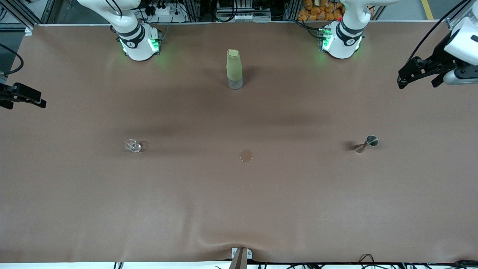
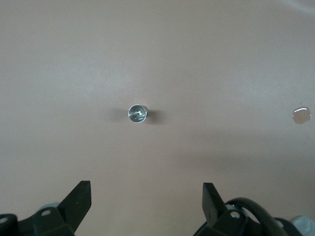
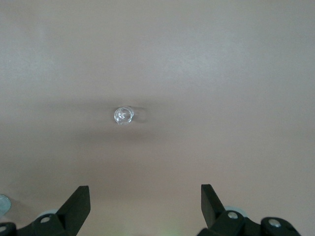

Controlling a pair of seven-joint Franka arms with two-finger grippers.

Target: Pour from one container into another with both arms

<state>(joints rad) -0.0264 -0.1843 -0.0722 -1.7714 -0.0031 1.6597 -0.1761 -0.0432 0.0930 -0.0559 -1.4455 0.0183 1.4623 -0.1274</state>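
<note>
A small clear glass cup (image 1: pixel 133 145) stands on the brown table toward the right arm's end; it also shows as the glass cup (image 3: pixel 123 115) in the right wrist view. A small metal cup (image 1: pixel 366 143) stands toward the left arm's end, and the left wrist view shows the metal cup (image 2: pixel 138 114) from above. My left gripper (image 1: pixel 416 80) hangs open over the table's edge at its own end, fingers (image 2: pixel 81 194) spread wide and empty. My right gripper (image 1: pixel 26 101) hangs open over its end's edge, its fingers (image 3: pixel 81 196) empty.
A tall bottle (image 1: pixel 234 69) in a green sleeve stands midway between the two arm bases. A small round disc (image 1: pixel 246 155) lies on the table (image 1: pixel 239 209) between the two cups, and the left wrist view catches the disc (image 2: pixel 301 115) too.
</note>
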